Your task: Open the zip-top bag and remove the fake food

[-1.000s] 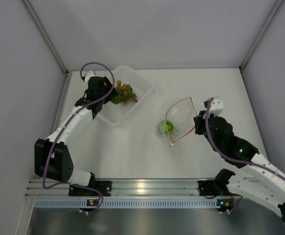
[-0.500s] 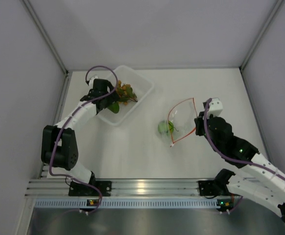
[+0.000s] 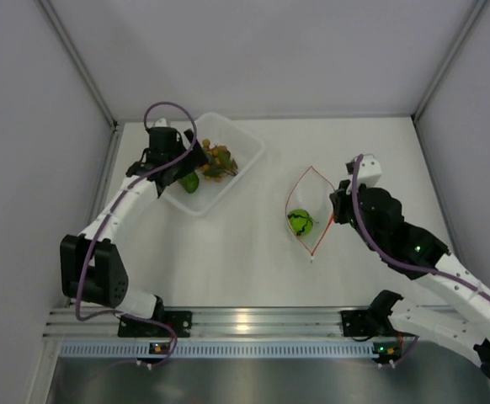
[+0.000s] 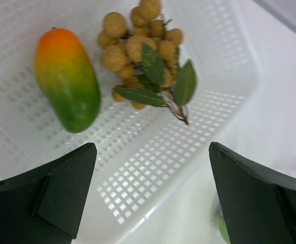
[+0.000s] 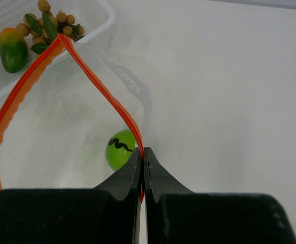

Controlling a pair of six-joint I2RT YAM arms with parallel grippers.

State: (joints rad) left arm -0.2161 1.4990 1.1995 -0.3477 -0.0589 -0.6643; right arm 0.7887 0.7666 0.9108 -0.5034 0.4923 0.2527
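The right pincer (image 5: pixel 143 155) is pressed together on the red-orange zip strip (image 5: pixel 99 86) of the zip-top bag (image 3: pixel 306 200), which sits toward 3 o'clock on the white surface (image 3: pixel 245 252). The bag's mouth gapes in a leaf-shaped loop, and the green ball (image 5: pixel 120 149) with its dark squiggle lies inside the pouch. The left pincer (image 4: pixel 150 168) hangs spread wide above the clear tray (image 3: pixel 247 145) at 10 o'clock, gripping nothing. In the tray, the mango (image 4: pixel 66 79) lies at 9 o'clock of the cluster of tan balls (image 4: pixel 138 48) with green leaves, the two just apart.
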